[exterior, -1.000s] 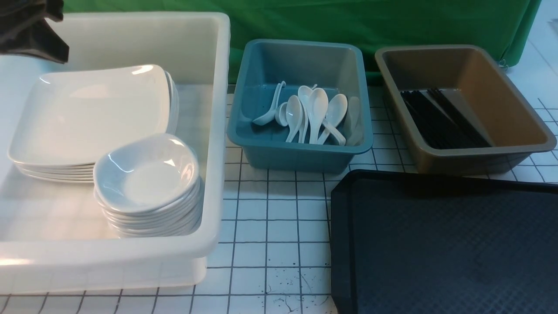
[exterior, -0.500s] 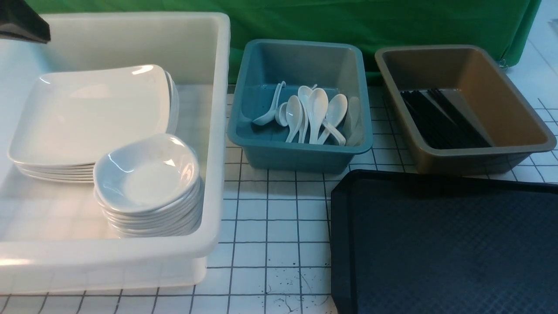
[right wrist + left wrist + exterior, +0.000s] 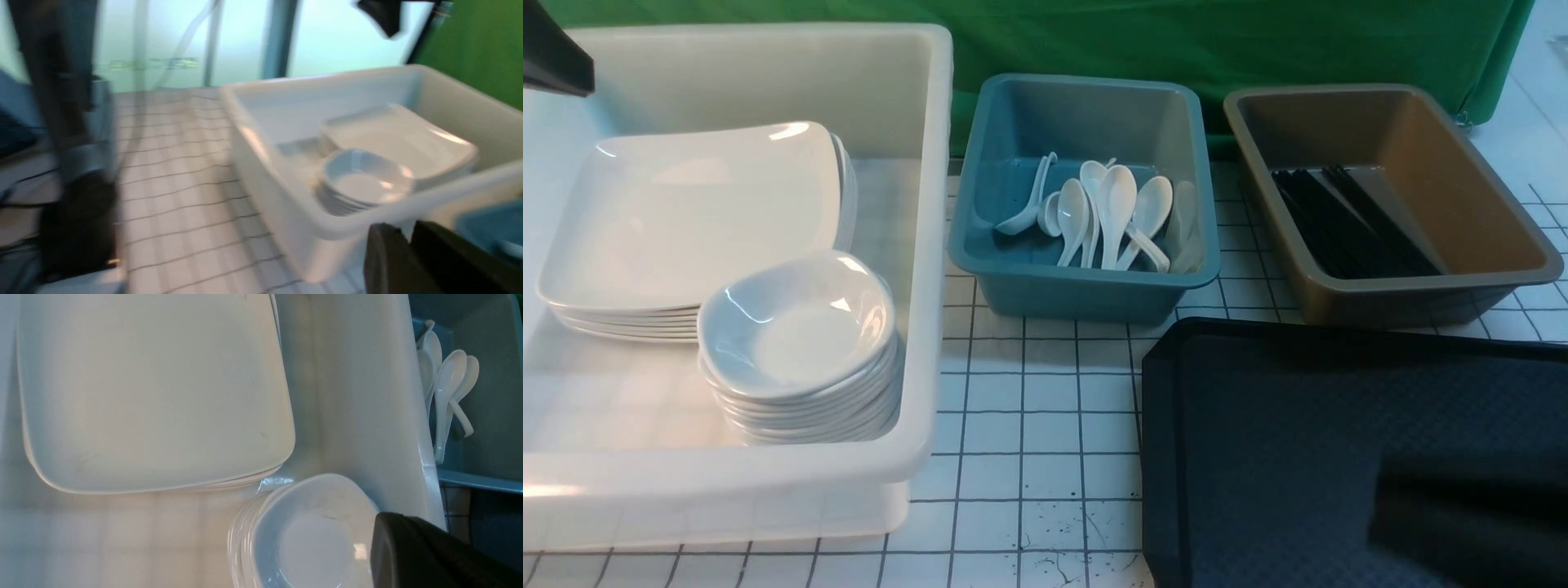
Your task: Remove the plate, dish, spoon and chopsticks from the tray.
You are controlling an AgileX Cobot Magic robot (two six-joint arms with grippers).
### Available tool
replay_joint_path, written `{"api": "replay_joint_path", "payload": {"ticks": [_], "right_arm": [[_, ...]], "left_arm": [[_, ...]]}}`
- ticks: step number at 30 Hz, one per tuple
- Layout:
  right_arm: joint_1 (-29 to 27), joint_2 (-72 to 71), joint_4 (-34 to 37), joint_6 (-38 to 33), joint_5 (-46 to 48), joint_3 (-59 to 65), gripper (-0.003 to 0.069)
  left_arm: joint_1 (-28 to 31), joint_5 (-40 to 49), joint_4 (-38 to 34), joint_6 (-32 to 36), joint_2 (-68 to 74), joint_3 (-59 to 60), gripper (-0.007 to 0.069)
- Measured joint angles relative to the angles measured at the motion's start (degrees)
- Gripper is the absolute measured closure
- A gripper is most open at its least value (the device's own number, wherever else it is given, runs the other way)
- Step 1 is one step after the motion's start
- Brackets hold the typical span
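The black tray (image 3: 1258, 425) lies at the front right and its visible surface is bare. A blurred dark part of my right arm (image 3: 1470, 523) hangs over its near right corner. White square plates (image 3: 694, 212) and a stack of small dishes (image 3: 796, 327) sit in the white tub (image 3: 931, 245). Several spoons (image 3: 1107, 212) lie in the blue tub (image 3: 1086, 286), and chopsticks (image 3: 1347, 220) lie in the brown tub (image 3: 1421, 294). My left gripper (image 3: 384, 539) is shut and empty above the dishes (image 3: 310, 539). My right gripper (image 3: 407, 232) shows a narrow empty gap.
The three tubs stand in a row along the back, in front of a green cloth (image 3: 1176, 41). A strip of gridded tabletop (image 3: 1029, 408) runs between the white tub and the tray. A piece of my left arm (image 3: 547, 49) shows at the far left corner.
My left arm has drawn back toward the top left corner of the front view. A dark blur of my right arm has come in over the tray's near right corner.
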Motion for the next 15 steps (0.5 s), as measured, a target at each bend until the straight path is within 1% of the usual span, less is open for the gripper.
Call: {"api": "replay_joint_path", "payload": {"ticks": [2, 5, 6, 7, 8, 9, 10, 11, 14, 15], "right_arm": [[-11.1, -1.2, 0.0, 0.0, -2.2, 2.8, 0.0555], [-25.2, -4.1, 0.0, 0.1, -5.1, 7.1, 0.0551], [-31.2, -6.7, 0.0, 0.1, -6.4, 9.9, 0.0545], [-36.0, -8.8, -0.1, 0.2, -7.5, 12.0, 0.0540], [-36.9, -9.2, -0.1, 0.2, -7.6, 12.0, 0.0540], [-44.6, -12.9, -0.1, 0.2, -8.6, 16.1, 0.0536], [-44.6, -13.4, -0.1, 0.2, -8.6, 16.6, 0.0535], [-50.4, -17.3, -0.2, 0.4, -8.8, 20.4, 0.0534], [-58.4, -23.7, -0.4, 0.6, -8.9, 26.6, 0.0534], [-59.3, -24.1, -0.5, 0.6, -8.9, 27.0, 0.0534]], "left_arm": [[0.0, 0.3, 0.0, 1.4, 0.0, 0.0, 0.0627], [0.0, 0.4, 0.0, 3.0, 0.0, 0.0, 0.0627], [0.0, 0.4, 0.0, 3.5, 0.0, 0.0, 0.0627], [0.0, 0.4, 0.0, 4.2, 0.0, 0.0, 0.0627], [0.0, 0.4, 0.0, 4.3, 0.0, 0.0, 0.0627], [0.0, 0.4, 0.0, 5.2, 0.0, 0.0, 0.0627], [0.0, 0.4, 0.0, 5.2, 0.0, 0.0, 0.0627], [0.0, 0.7, 0.0, 6.5, 0.0, 0.0, 0.0627], [0.0, 0.8, 0.0, 7.5, 0.0, 0.0, 0.0627], [0.0, 0.8, 0.0, 7.5, 0.0, 0.0, 0.0627]]}}
